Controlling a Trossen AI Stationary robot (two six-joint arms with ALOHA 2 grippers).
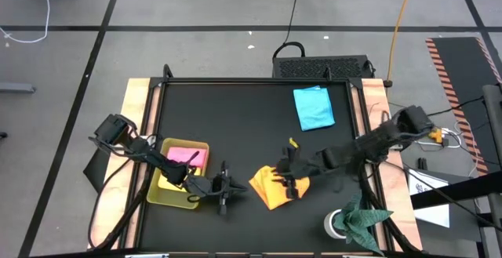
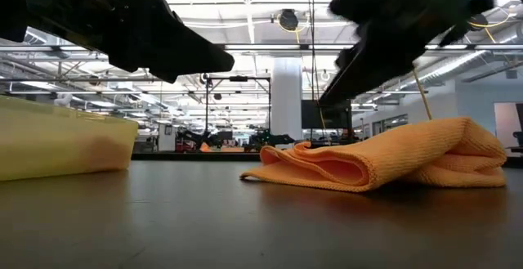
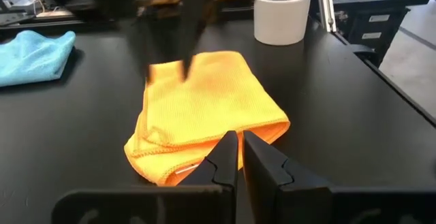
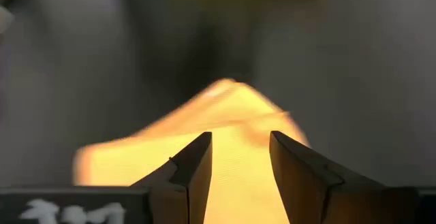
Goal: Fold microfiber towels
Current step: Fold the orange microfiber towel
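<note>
Looking at the orange towel, we are judging it as light, limp and easily crumpled: a soft microfiber cloth with a fine looped nap and a stitched hem, lying doubled over in loose, rounded folds on the matte black bench, toward its near edge and right of centre. It is unlikely to slip on that surface, but it will sag from any single pinch, so we are favouring a hold at a hemmed corner or along the free edge, where the layers are thin enough to pinch.

The right gripper is hovering just above the orange towel with its fingers apart and nothing between them. The left gripper is waiting just beside the towel's left end, its fingers pressed together and empty.

The light blue towel is lying flat and folded near the far right corner. The pink towel is resting in the translucent yellow-green tray by the left edge, a stiff, smooth, shallow rectangle. A little yellow showing behind the orange towel is part of the right gripper. A white pot with a dark green plant is standing at the near right corner.
</note>
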